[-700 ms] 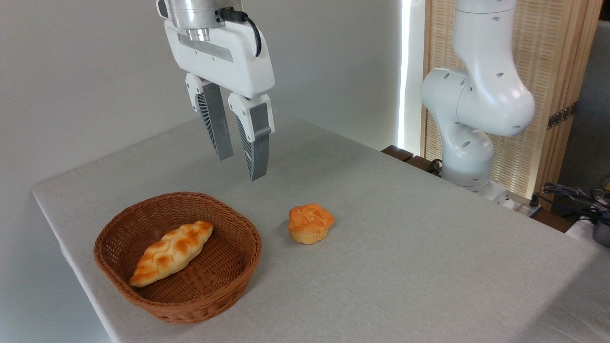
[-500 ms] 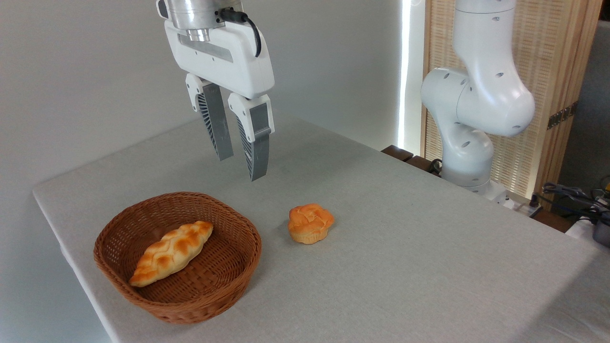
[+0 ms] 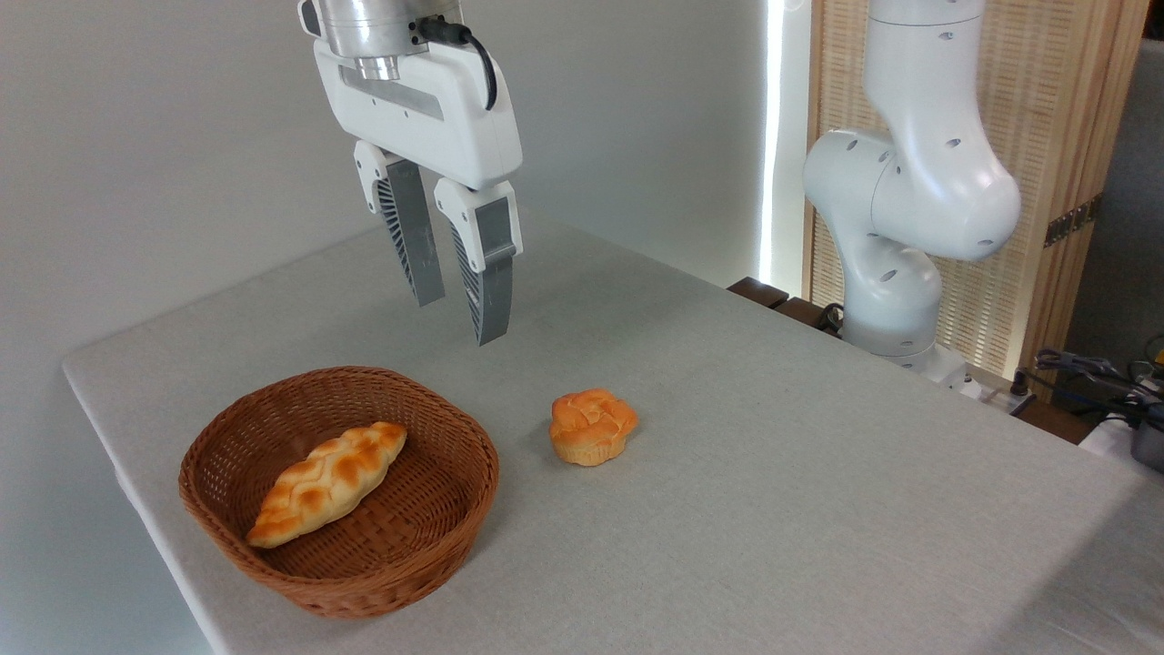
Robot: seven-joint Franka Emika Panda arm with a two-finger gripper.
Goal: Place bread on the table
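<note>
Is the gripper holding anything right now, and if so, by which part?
Nothing is held. The gripper hangs empty above the table; the bread lies in the basket.

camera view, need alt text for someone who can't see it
A braided bread lies in a brown wicker basket on a grey-beige table. A small round bun sits on the cloth right of the basket. The gripper hangs above, jaws wide open and empty.
</note>
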